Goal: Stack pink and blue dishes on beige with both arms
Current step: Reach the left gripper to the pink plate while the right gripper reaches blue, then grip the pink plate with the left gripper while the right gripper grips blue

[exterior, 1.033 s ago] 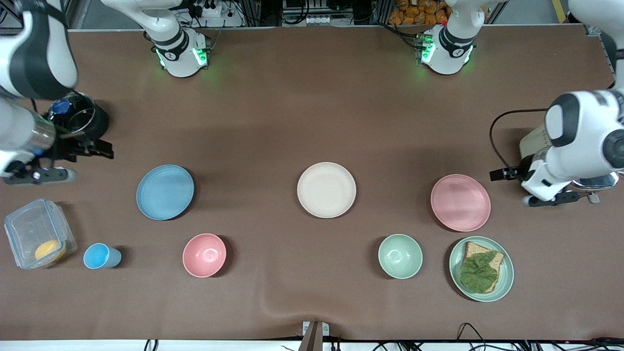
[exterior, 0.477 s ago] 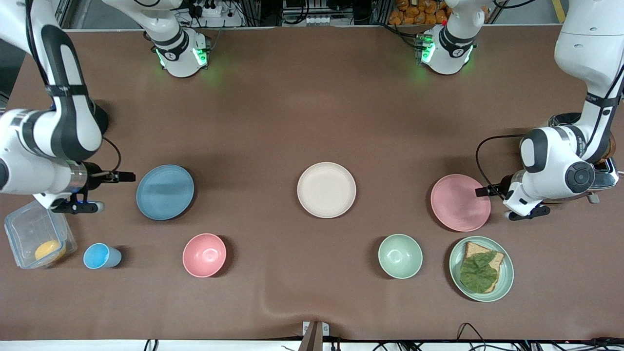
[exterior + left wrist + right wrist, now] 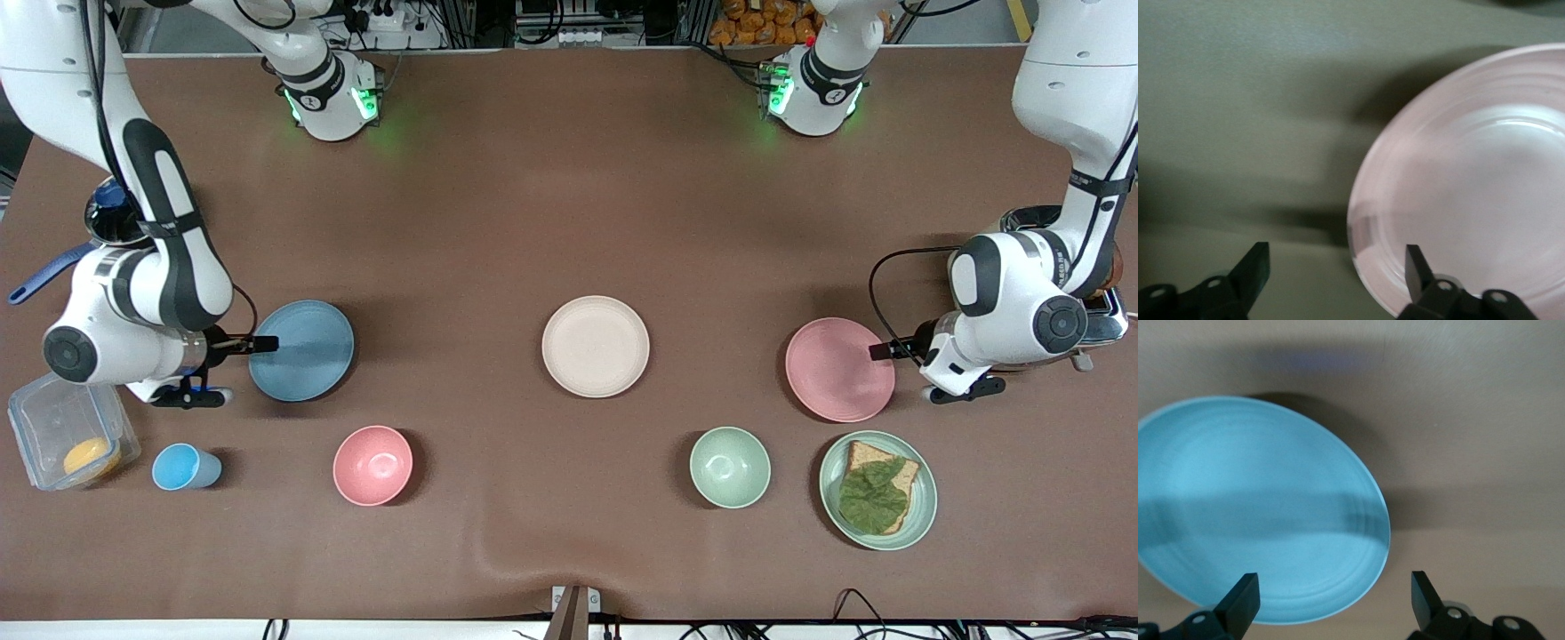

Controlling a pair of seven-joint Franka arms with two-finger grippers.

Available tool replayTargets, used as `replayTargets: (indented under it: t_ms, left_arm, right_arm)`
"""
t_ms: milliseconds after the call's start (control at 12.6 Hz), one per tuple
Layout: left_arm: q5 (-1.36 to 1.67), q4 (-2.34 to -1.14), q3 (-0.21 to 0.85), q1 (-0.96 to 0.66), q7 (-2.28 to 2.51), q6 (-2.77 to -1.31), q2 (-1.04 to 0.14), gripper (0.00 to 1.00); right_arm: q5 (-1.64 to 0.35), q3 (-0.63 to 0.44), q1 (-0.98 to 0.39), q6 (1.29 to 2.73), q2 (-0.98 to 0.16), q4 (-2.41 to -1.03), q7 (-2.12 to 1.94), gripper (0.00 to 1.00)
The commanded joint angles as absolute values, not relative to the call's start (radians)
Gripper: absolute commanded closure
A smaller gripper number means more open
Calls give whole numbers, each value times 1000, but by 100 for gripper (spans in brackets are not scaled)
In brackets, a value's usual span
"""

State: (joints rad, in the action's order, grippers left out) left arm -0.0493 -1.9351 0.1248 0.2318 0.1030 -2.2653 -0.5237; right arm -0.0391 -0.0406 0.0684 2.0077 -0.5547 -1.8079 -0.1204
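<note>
Beige plate (image 3: pixel 595 346) bare mid-table. Pink plate (image 3: pixel 839 369) toward the left arm's end, rim between spread fingers of left gripper (image 3: pixel 1336 265), partly cut off in wrist view. Blue plate (image 3: pixel 301 350) likewise at wide-open right gripper (image 3: pixel 1335 595).

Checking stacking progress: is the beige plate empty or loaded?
Empty: the beige plate lies bare; pink plate and blue plate sit apart.
</note>
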Motion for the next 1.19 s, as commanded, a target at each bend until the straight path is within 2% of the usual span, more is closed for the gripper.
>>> replayTargets:
  t_ms: [0, 159, 397, 477, 556, 715, 874, 1113]
  left_arm:
    - [-63, -1927, 133, 253, 98, -2284, -541, 22]
    - [-60, -1925, 133, 250, 101, -2284, -545, 31]
    - [-60, -1917, 133, 239, 103, -2284, -554, 37]
    - [-58, -1917, 133, 238, 103, -2284, -555, 41]
    - [-60, -1917, 132, 238, 103, -2284, -557, 46]
    - [-60, -1910, 132, 238, 103, -2284, -563, 64]
    - [-60, -1910, 132, 239, 103, -2284, -563, 99]
    - [-60, -1910, 136, 239, 94, -2278, -542, 100]
  right_arm:
    - [-57, -31, 109, 2159, -548, -1920, -173, 0]
    - [-55, -31, 127, 2256, -546, -1979, -245, 0]
    - [-58, -29, 156, 2270, -549, -1983, -272, 0]
    - [-63, -28, 152, 2266, -546, -1982, -262, 75]
    - [-64, -25, 153, 2263, -540, -1982, -258, 100]
    - [-64, -23, 147, 2255, -537, -1982, -258, 100]
    - [-64, -18, 146, 2246, -535, -1980, -258, 100]
    - [-64, -6, 144, 2232, -523, -1976, -258, 100]
